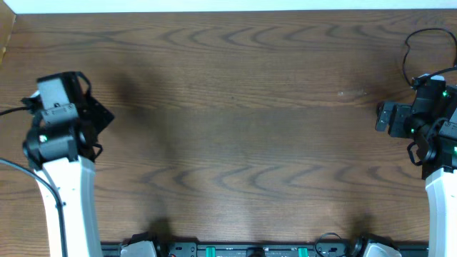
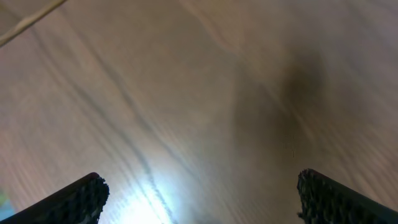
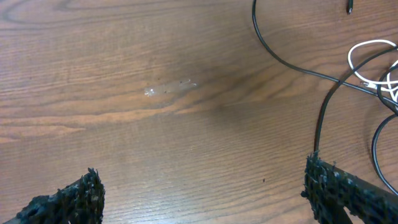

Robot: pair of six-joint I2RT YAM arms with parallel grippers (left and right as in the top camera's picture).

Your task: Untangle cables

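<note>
The cables show mostly in the right wrist view. A thin black cable point(image 3: 292, 62) sweeps down from the top, and a second black one point(image 3: 323, 118) crosses it and runs under my right finger. A white cable point(image 3: 367, 53) loops among them at the right edge, near a small dark plug point(image 3: 351, 7). Overhead, a thin black cable point(image 1: 407, 53) shows at the far right. My right gripper point(image 3: 202, 193) point(image 1: 382, 116) is open over bare wood, left of the cables. My left gripper point(image 2: 199, 199) point(image 1: 91, 107) is open at the far left, with cables near it.
A pale smudge point(image 3: 169, 89) point(image 1: 351, 92) marks the wood ahead of the right gripper. The table's left edge point(image 1: 7, 43) runs close to the left arm. The arms' base rail point(image 1: 250, 250) lines the front edge.
</note>
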